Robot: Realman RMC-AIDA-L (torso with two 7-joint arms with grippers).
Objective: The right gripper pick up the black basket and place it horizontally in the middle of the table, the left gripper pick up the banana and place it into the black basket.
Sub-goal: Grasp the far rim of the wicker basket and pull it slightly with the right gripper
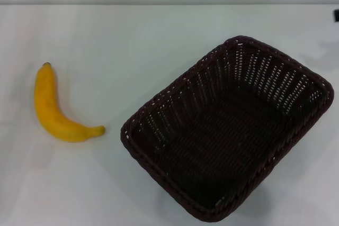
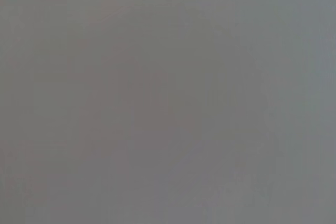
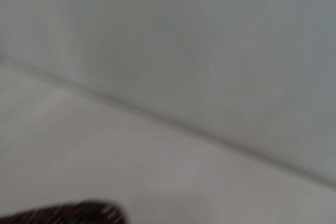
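the right gripper (image 1: 336,15) shows only as a small black sliver at the far right edge of the head view, level with the far part of the table (image 1: 159,41). too little of it is in frame to tell its pose, and i cannot be sure it is the gripper rather than another part of that arm. the right wrist sits low over the table and faces the wall (image 3: 210,40), rolled so that the line where table meets wall runs slantwise across its view. the left gripper and its arm are outside the head view. the left wrist view gives only a flat grey field, so that arm's pose cannot be told.
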